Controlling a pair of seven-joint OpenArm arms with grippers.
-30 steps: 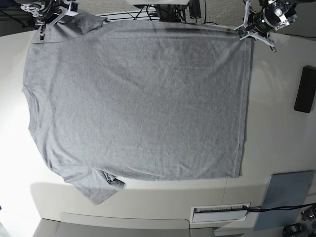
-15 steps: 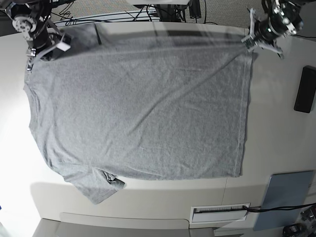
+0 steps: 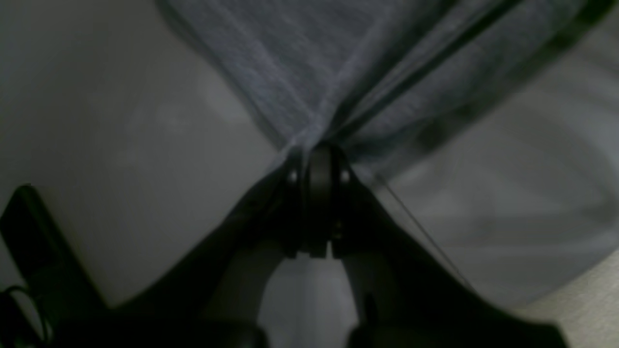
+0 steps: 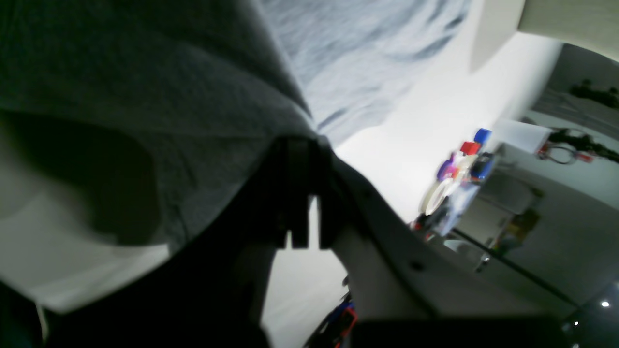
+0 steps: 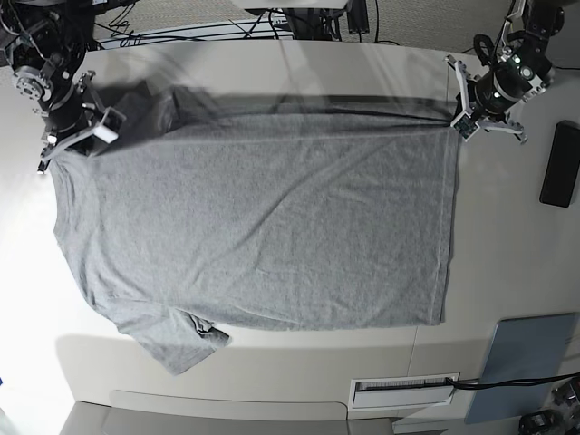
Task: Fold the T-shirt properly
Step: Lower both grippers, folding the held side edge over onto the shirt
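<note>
The left wrist view is dim and blurred; the T-shirt [image 3: 338, 63] is cut off by its top edge. In the right wrist view, cloth fills the upper left and hides the table, and small colourful objects [image 4: 459, 169] are too blurred to identify. Any lettering is hidden.

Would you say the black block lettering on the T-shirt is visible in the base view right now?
No, the T-shirt shows only plain grey fabric across the side facing the base camera, with no lettering in sight.

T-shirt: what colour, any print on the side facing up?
Heather grey T-shirt, plain, no print showing. Best seen in the base view.
</note>
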